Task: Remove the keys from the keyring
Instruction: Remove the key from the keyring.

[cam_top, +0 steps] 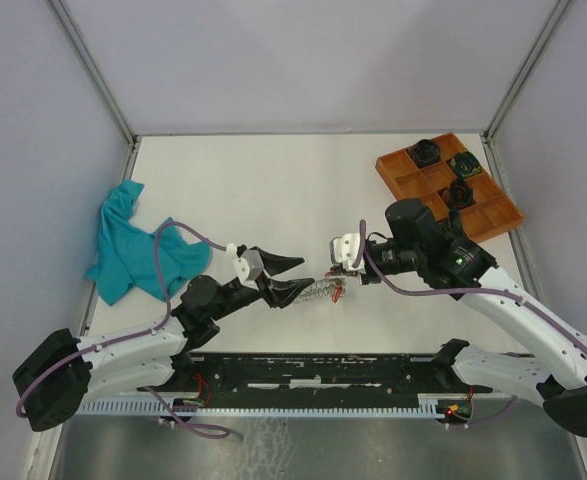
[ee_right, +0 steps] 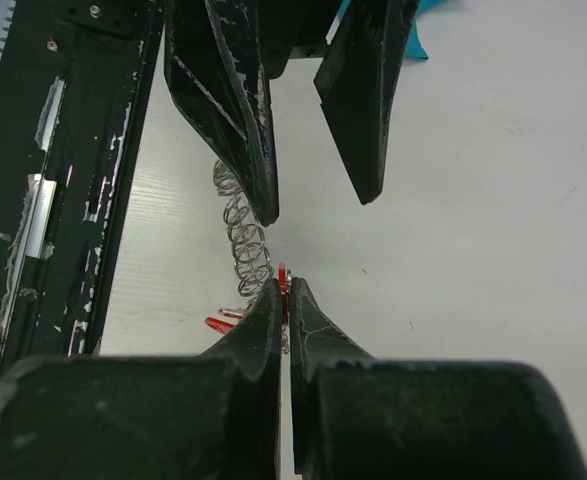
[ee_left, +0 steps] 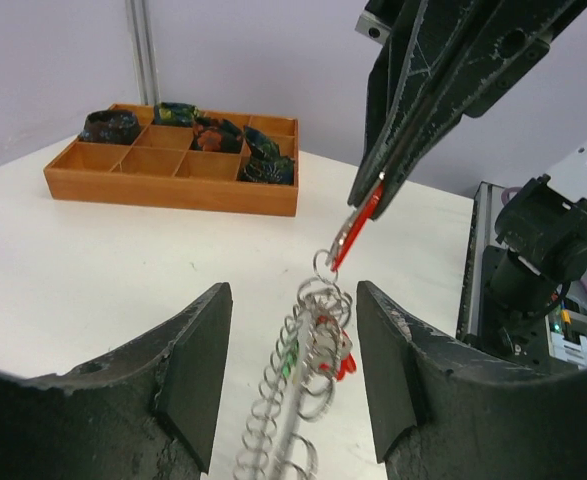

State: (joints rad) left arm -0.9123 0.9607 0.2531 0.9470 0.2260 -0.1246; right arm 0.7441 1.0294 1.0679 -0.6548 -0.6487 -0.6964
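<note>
My right claw is clamped tight on the red-tagged key, holding it up off the table. My left claw stands open, with a jaw on either side of the keyring and neither one touching it. The ring runs from between those jaws up to the pinched key, over the near middle of the table. It looks light but springy, so I reckon it will stretch and follow rather than let go. The best hold is across the coils just beside the key's loop, though thin wire may slip.

White table: teal cloth, wooden tray
</note>
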